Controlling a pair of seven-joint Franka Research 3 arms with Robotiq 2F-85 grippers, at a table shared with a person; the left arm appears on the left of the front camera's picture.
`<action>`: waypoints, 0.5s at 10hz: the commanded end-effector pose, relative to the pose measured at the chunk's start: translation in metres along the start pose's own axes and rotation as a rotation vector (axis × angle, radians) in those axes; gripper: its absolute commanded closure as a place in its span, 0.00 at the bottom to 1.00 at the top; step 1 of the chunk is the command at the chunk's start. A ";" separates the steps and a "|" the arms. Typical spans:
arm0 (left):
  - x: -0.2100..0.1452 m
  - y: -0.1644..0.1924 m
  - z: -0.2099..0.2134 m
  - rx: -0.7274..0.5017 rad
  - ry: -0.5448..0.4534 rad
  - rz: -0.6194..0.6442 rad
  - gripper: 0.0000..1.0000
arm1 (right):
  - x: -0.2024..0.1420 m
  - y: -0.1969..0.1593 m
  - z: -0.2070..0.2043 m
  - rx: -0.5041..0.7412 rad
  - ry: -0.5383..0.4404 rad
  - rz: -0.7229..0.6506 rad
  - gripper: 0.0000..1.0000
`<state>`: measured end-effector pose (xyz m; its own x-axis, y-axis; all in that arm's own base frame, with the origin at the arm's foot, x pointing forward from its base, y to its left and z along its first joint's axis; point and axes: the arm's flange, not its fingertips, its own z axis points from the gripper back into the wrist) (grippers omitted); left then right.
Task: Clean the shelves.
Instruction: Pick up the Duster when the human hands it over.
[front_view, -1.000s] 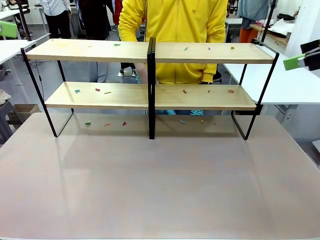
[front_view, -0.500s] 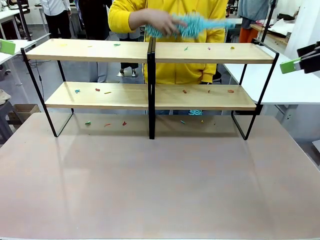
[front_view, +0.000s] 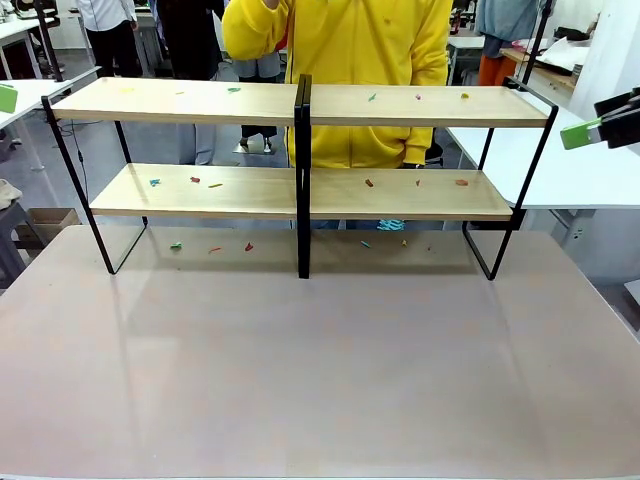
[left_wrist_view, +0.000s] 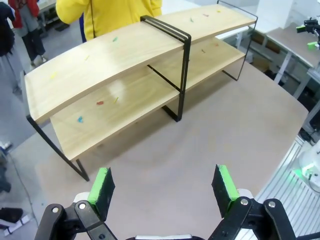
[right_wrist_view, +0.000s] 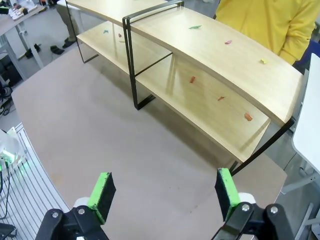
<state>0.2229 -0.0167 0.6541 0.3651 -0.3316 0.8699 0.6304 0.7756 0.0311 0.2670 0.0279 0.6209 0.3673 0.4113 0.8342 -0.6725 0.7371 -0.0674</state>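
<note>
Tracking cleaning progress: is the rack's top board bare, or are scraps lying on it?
Not bare: small coloured scraps lie scattered on the top board of the shelves, on both sides of the black centre post.

Grey-brown table (front_view: 320, 370) spreads wide across the whole near half, smooth, with a dull sheen. Up at twelve o'clock a person in a yellow sweatshirt (front_view: 350, 60) stands at its far edge. Small bits lie on the far strip of the table: a green scrap (front_view: 176, 245) out at ten o'clock, a red scrap (front_view: 249, 246) near it, closer to the middle. At three o'clock, a white table (front_view: 585, 170). At nine o'clock a cardboard box (front_view: 45, 222) sits on the floor. Eleven o'clock, far back, another person (front_view: 115, 30) in dark trousers.
</note>
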 end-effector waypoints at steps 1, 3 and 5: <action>-0.119 -0.045 -0.044 0.052 0.023 0.036 0.00 | -0.070 0.024 -0.022 -0.012 -0.028 0.015 0.00; 0.000 0.000 0.000 0.000 0.000 0.000 0.00 | -0.067 0.025 -0.020 0.000 -0.051 0.012 0.00; 0.000 0.000 0.000 0.000 0.000 0.000 0.00 | -0.060 0.035 -0.011 0.016 -0.105 -0.122 0.00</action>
<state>0.2226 -0.0182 0.6547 0.3710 -0.3305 0.8679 0.6249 0.7801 0.0300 0.2656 0.0251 0.6263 0.3736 0.3463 0.8605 -0.6606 0.7506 -0.0152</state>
